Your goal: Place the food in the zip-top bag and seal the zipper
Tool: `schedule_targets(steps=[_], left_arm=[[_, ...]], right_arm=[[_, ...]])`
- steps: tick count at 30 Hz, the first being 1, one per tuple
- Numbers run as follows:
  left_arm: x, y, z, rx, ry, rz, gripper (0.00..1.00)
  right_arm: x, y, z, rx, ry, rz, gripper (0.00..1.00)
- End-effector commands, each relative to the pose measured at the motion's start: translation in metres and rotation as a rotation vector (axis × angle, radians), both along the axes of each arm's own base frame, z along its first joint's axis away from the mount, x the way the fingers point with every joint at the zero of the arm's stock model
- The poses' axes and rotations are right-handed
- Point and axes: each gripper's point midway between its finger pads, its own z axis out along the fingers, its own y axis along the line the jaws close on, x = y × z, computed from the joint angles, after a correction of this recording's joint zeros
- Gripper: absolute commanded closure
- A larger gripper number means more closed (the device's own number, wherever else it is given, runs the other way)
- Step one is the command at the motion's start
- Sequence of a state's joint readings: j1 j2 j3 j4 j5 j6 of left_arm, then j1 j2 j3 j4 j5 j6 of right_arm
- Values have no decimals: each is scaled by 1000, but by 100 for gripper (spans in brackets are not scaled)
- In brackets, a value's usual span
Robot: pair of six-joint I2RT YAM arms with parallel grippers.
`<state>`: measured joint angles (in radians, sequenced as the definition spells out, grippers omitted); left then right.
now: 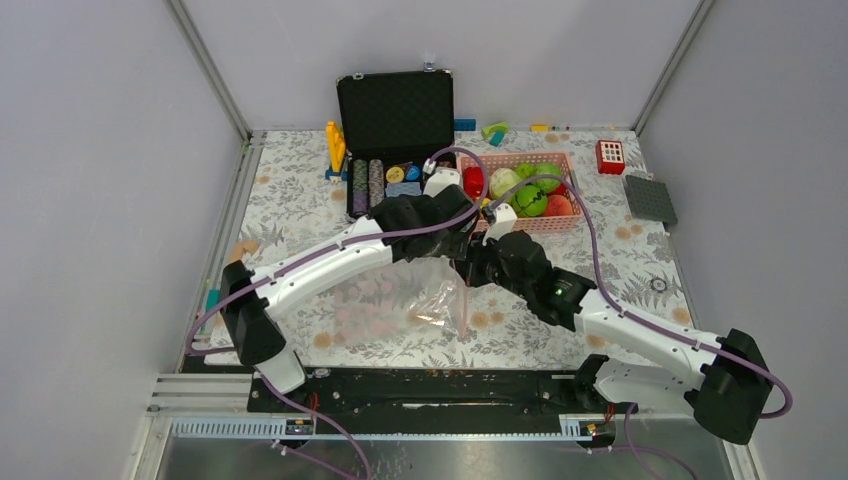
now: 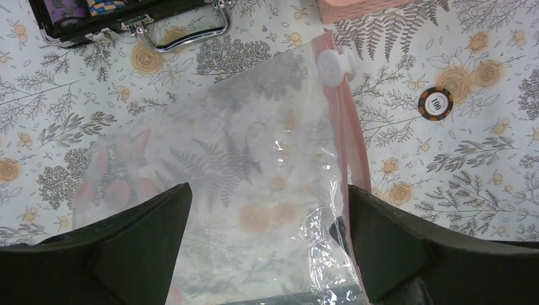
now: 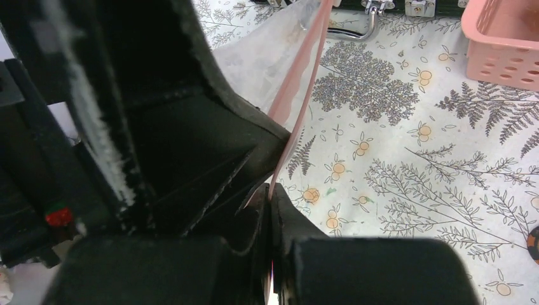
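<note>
Right end effector (image 3: 272, 204) is pinching the zipper (image 3: 300, 105), jaws closed, lower centre. Left end effector (image 2: 268, 194) is hovering wide open, empty, above the zip-top bag (image 2: 235, 152). Food (image 1: 530, 200) is sitting upper centre. Advice: hold strip taut, mouth lifted.

The left gripper (image 1: 448, 245) and right gripper (image 1: 473, 272) sit close together mid-table (image 1: 300, 200), over the top end of a clear bag (image 1: 432, 300) hanging from the right one. Its pink zipper (image 1: 463, 312) runs down the rt edge. Behind them a pink basket (image 1: 530, 225) holds the food (image 1: 529, 200) (green, red, orange pcs), w/ an open black case (image 1: 395, 115) and chips (image 1: 368, 185) just left of it.
</note>
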<state>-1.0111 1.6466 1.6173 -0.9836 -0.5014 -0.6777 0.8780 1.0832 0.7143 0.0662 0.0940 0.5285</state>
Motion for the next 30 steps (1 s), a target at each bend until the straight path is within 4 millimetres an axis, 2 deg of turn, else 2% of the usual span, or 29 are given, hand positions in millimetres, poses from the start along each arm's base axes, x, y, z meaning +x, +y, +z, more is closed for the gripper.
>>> schedule_targets(steps=[1,4,7,11,15,19,26,30], left_arm=[[9,-41,18,-140,-23,-8,9],[9,-46,14,-134,8,-16,14],[7,-41,10,-108,22,-11,23],[-1,-23,10,-69,31,-1,43],[-11,2,13,-21,21,-22,75],[-22,31,26,11,3,-16,89],[-42,77,31,88,4,-11,100],[-50,104,40,130,-24,-4,100]], right_arm=[[-8,28,68,202,-166,103,100],[-4,22,66,188,-170,68,100],[9,6,59,142,-159,-42,100],[21,-11,52,98,-146,-162,100],[25,-17,47,68,-137,-203,100],[33,-30,35,-15,-112,-286,100],[47,-71,17,-167,-79,-451,100],[59,-97,-1,-205,-6,-507,100]])
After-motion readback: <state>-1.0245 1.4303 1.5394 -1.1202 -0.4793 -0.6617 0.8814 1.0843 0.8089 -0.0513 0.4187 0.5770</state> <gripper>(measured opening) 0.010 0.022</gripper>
